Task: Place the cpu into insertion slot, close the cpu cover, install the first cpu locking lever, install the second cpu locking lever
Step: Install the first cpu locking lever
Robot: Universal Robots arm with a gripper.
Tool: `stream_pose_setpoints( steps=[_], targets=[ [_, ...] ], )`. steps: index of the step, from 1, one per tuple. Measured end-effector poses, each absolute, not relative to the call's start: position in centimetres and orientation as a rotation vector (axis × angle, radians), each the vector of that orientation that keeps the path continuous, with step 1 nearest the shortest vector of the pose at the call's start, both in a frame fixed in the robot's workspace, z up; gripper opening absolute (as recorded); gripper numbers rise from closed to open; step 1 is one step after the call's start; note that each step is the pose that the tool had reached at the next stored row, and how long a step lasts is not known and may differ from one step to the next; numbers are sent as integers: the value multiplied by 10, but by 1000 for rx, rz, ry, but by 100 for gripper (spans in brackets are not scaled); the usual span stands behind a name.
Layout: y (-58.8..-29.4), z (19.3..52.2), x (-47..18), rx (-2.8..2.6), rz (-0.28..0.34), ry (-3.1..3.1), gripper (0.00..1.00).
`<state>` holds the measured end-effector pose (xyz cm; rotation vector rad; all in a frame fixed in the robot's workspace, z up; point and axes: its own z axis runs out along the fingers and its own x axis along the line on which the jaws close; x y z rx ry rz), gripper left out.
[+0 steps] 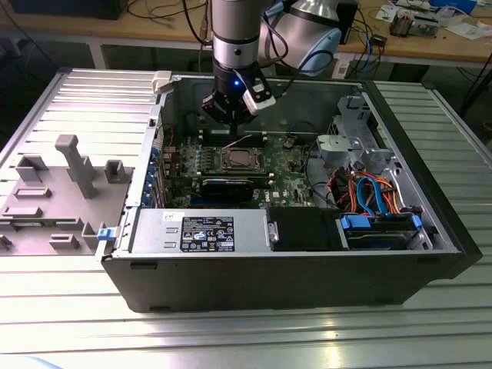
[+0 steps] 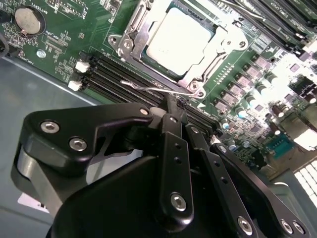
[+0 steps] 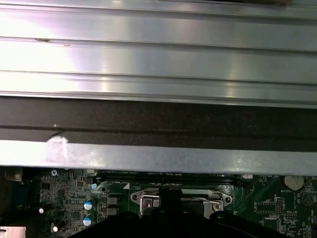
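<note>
- Exterior view: my gripper (image 1: pixel 232 117) hung inside the open computer case (image 1: pixel 430 231), just above the far edge of the socket; the cpu (image 1: pixel 239 159) sat in its slot under the closed cpu cover (image 1: pixel 239 170).
- Second wrist view: my fingers (image 2: pixel 172 130) were pressed together, their tips at a thin wire locking lever (image 2: pixel 153 89) beside the cover (image 2: pixel 140 30); the cpu (image 2: pixel 179 40) lay beyond them.
- First wrist view: the cover's edge (image 3: pixel 148 200) lay just past my gripper (image 3: pixel 171 198).

One open computer case (image 1: pixel 284 269) holding one green motherboard (image 1: pixel 288 173). One cpu (image 2: pixel 178 40) seated in the socket, under one cpu cover (image 2: pixel 210 69); one wire locking lever (image 2: pixel 153 88) at the cover's 6 o'clock edge. One coin cell battery (image 2: pixel 25 20) at 9 o'clock of the socket. One gripper (image 2: pixel 173 106). Several white memory-slot latches (image 2: pixel 81 66).
</note>
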<state>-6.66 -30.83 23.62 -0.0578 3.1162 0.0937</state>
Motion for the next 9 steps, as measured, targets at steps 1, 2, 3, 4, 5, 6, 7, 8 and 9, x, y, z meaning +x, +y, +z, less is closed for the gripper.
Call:
stream_pose_setpoints(
  steps=[1, 2, 3, 4, 5, 6, 7, 8, 9],
  targets=[
    [-308, 236, -66, -58, 94, 3116, 11],
    [-308, 235, -65, -58, 94, 3116, 11],
    [-308, 234, -64, -58, 94, 3116, 11],
    [-308, 233, -64, -58, 94, 3116, 11],
    [-308, 233, -63, -58, 94, 3116, 11],
    [-308, 233, -63, -58, 93, 3116, 11],
    [-308, 233, -63, -58, 94, 3116, 11],
    [-308, 233, -63, -58, 94, 3116, 11],
    [-308, 232, -63, -58, 94, 3116, 11]
  ],
)
